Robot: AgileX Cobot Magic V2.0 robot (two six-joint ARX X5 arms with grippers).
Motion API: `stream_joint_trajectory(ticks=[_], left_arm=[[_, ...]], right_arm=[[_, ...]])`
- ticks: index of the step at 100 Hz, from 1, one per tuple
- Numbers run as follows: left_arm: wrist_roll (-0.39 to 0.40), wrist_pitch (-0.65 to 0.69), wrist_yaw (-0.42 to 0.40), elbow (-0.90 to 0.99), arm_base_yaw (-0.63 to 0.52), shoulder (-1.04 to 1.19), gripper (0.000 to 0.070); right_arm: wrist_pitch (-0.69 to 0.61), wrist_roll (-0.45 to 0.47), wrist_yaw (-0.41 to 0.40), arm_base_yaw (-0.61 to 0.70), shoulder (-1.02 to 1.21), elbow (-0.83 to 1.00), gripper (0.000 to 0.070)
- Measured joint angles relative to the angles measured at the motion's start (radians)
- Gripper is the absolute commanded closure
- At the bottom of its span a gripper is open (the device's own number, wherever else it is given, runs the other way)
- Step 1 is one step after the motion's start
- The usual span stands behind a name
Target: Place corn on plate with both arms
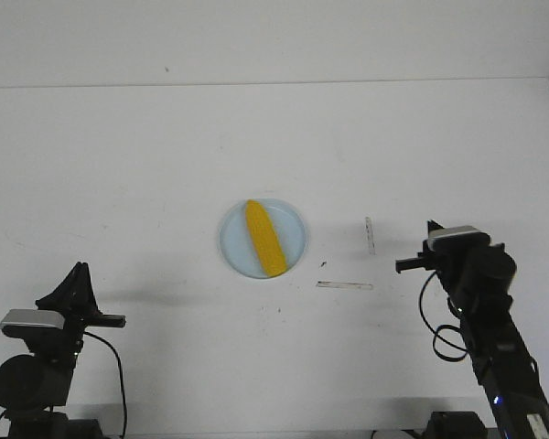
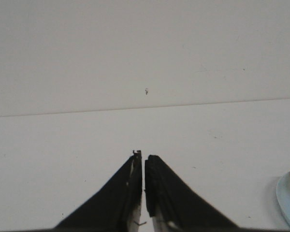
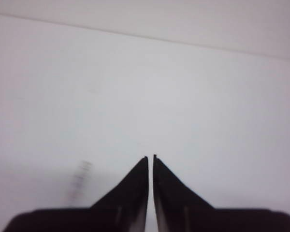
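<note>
Already the corn (image 1: 264, 239) lies on the plate (image 1: 293, 220) at mid-bench, tip pointing far, so by my judgement the placing step is done. Both arms sit well apart from it: the left gripper (image 2: 143, 157) at the near left, the right gripper (image 3: 151, 157) to the plate's right, each with jaws together and empty. Nothing seems left but parking the arms

1. The corn (image 1: 263, 239), a smooth bright yellow cob, lies flat on the plate, its pointed end angled toward the far left.
2. The plate (image 1: 231, 240), round, shallow and pale blue, sits mid-table between my two arms, slightly nearer my right one.
</note>
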Motion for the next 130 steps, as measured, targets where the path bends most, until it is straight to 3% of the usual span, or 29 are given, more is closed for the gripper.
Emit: stream_joint_trajectory(ticks=[18, 40, 67, 130], left_arm=[[0.0, 0.0, 0.0, 0.0, 0.0, 0.0, 0.0698], [0.0, 0.0, 0.0, 0.0, 0.0, 0.0, 0.0698], [0.0, 0.0, 0.0, 0.0, 0.0, 0.0, 0.0698], [0.0, 0.0, 0.0, 0.0, 0.0, 0.0, 0.0698]], right_arm=[[0.072, 0.067, -0.094, -0.116, -0.191, -0.116, 0.0686], [0.05, 0.083, -0.092, -0.12, -0.416, -0.225, 0.0687], [-0.04, 0.163, 0.085, -0.116, -0.636, -0.226, 0.0686], [-0.054, 0.18, 0.091, -0.116, -0.735, -0.226, 0.0686]])
